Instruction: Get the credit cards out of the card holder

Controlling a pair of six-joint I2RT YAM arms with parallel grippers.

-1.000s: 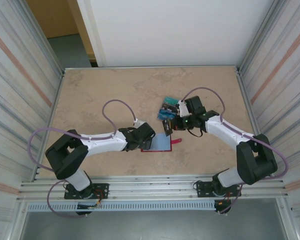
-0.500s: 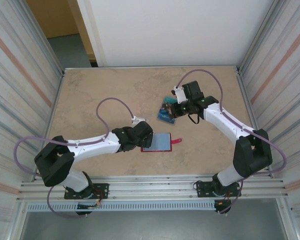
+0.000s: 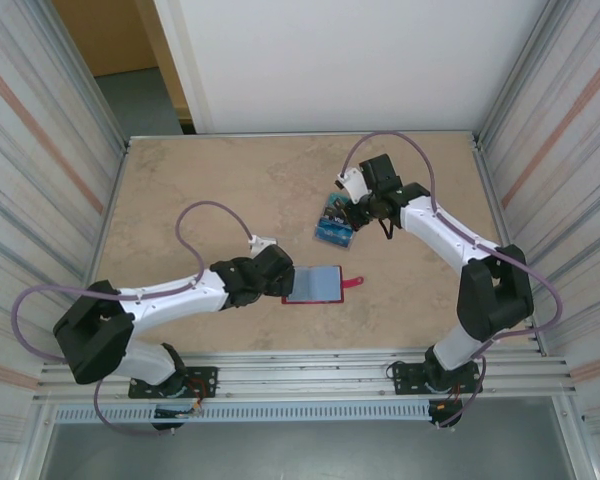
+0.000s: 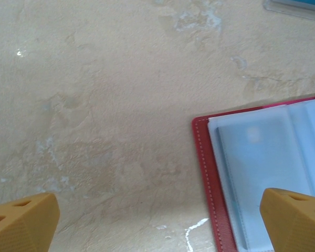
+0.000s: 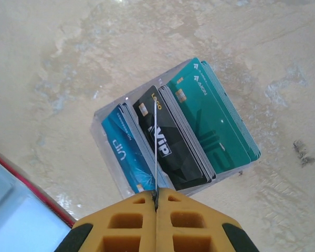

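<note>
Red leather-like skin covers the card holder (image 3: 315, 285). It lies spread open on the tan table (image 3: 200, 190), with its pale blue pockets up and its pink tab (image 3: 352, 283) on the right. From above, the left gripper (image 3: 284, 280) sits at the holder's left edge. The right gripper (image 3: 349, 217) is farther back, right over the credit cards (image 3: 331, 229), which sit just behind the holder.

In the left wrist view, the two orange fingertips (image 4: 21, 223) stand wide apart with nothing between them. One is over bare table and one is over a pocket. The pocket is cloudy, so I cannot tell if a card is inside. I think a card would be light, stiff and slippery. The best place to pinch it is a short edge poking out. The holder looks soft and light, so it may slide unless something holds it down.

In the right wrist view, the yellow fingers (image 5: 126, 226) are pressed tight together. A pale line comes up between them, and it looks like a thin card (image 5: 156, 142) pinched and seen from its edge. Below it, cards stand in three rows in a clear box (image 5: 102, 123): blue, black and green. The black one says "VIP" and, in small gold letters, "LOGO". The green one may say "AION", but I am not sure. I cannot read the writing on the blue one.
</note>
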